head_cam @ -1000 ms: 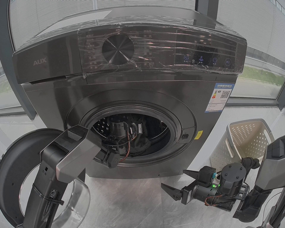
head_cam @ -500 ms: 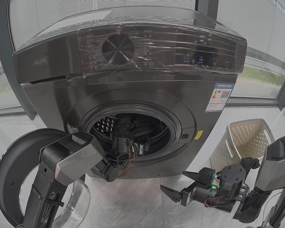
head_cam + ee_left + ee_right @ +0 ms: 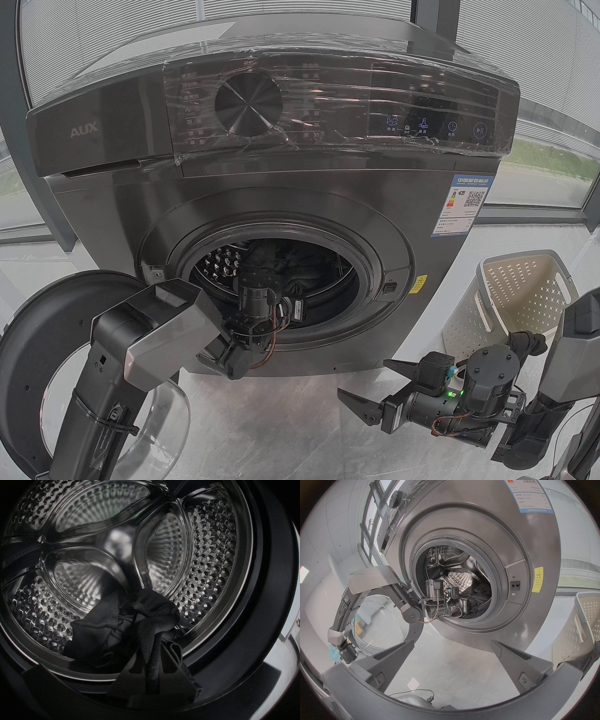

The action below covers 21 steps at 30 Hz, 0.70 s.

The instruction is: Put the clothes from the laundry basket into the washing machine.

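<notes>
The washing machine [image 3: 312,187] stands with its round door [image 3: 37,350] swung open to the left. My left gripper [image 3: 152,667] sits just inside the drum mouth, fingers close together with a strip of a black garment [image 3: 106,627] between them. The rest of that garment lies bunched on the drum's lower wall. From the right wrist view the left gripper [image 3: 468,606] shows at the opening's lower edge. My right gripper [image 3: 365,378] hangs open and holding nothing, low over the floor in front of the machine. The white laundry basket [image 3: 525,294] stands to the right, no clothes showing in it.
The open door's glass bowl [image 3: 144,425] lies under my left arm. Bare grey floor [image 3: 281,425] stretches between the machine and my right gripper. The basket [image 3: 581,627] is close beside the right arm.
My left wrist drew back a little and down at the drum's mouth, and is still moving. The dark garment now shows in the drum. The right arm has barely moved.
</notes>
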Available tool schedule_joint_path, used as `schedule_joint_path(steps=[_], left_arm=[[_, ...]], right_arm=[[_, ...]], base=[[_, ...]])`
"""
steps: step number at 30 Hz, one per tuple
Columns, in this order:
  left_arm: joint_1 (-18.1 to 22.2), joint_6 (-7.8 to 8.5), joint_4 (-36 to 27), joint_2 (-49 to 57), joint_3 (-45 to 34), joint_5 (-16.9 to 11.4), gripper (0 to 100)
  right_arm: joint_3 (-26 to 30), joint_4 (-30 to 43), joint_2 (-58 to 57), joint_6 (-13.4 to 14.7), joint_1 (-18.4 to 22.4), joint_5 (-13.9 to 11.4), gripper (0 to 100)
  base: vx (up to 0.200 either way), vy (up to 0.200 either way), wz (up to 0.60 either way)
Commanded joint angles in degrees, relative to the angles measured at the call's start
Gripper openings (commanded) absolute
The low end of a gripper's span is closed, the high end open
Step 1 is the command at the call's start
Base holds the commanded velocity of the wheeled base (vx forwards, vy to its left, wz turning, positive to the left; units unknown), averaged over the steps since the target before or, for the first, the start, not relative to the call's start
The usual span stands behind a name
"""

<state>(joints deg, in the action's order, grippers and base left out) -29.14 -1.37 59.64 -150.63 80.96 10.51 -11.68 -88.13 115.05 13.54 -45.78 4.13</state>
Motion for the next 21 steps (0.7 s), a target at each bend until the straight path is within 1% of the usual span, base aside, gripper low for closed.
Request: schedule_joint_path(steps=[1,4,6,11,13,16,21], left_arm=[[0.8,-0.39,0.1,1.5,5.0,1.9,0],[1.5,-0.57,0.2,1.3,8.9,2.2,0],[2.2,-0.57,0.7,0.3,12.9,2.4,0],[2.9,-0.57,0.7,-4.5,23.2,4.8,0],[2.9,-0.57,0.6,-6.0,25.9,5.1,0],[2.8,-0.48,0.4,-7.0,27.7,5.1,0],[2.8,-0.48,0.4,-7.2,27.1,5.1,0]], right_arm=[[0.0,0.1,0.0,0.0,-0.1,0.0,100],[-0.1,0.1,-0.1,0.0,-0.1,0.0,100],[0.0,0.1,-0.1,0.0,0.0,0.0,100],[0.0,0.1,-0.2,0.0,0.1,0.0,100],[0.0,0.1,-0.3,0.0,0.1,0.0,100],[0.0,0.1,-0.2,0.0,0.1,0.0,100],[-0.1,0.1,-0.3,-0.1,0.1,0.0,100]], base=[[0.0,0.0,0.0],[0.0,0.0,0.0],[0.0,0.0,0.0],[0.0,0.0,0.0],[0.0,0.0,0.0],[0.0,0.0,0.0],[0.0,0.0,0.0]])
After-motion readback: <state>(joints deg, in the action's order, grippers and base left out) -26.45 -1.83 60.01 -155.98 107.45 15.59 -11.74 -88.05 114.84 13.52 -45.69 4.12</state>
